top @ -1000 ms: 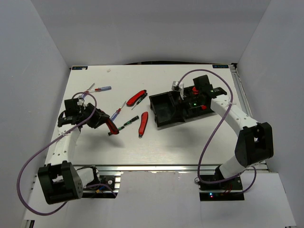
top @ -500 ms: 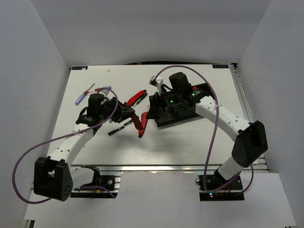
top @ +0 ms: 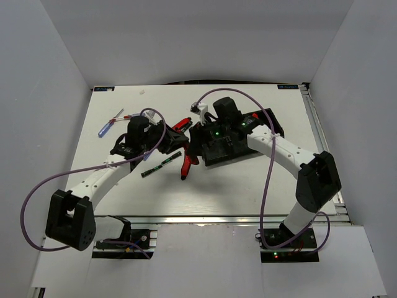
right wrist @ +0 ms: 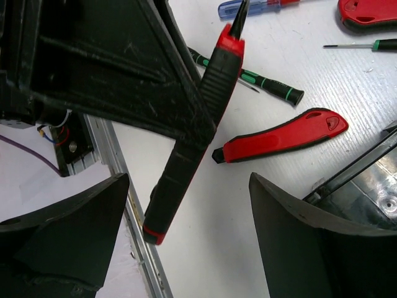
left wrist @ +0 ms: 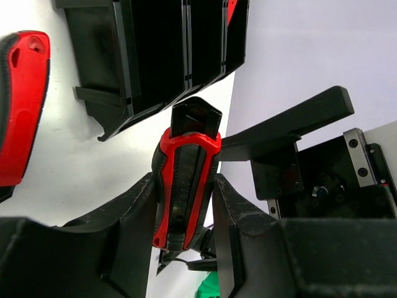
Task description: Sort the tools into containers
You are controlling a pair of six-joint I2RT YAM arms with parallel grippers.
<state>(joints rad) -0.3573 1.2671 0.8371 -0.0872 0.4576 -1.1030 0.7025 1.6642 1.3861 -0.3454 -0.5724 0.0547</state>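
Red-and-black plastic folding pocket knife [left wrist: 189,146] sits clamped in our left gripper [left wrist: 184,186], nose toward the near wall of the black three-compartment plastic tray [left wrist: 99,62], presumably for handing to our other gripper, while our right gripper [right wrist: 186,186] gapes wide and empty beside that tray's nearest end.

We see tools beside the tray
One red knife [left wrist: 186,186] is held near the black tray [left wrist: 99,49]; a second knife [right wrist: 279,136] and a green-marked screwdriver [right wrist: 267,82] lie on the tabletop [right wrist: 211,236].
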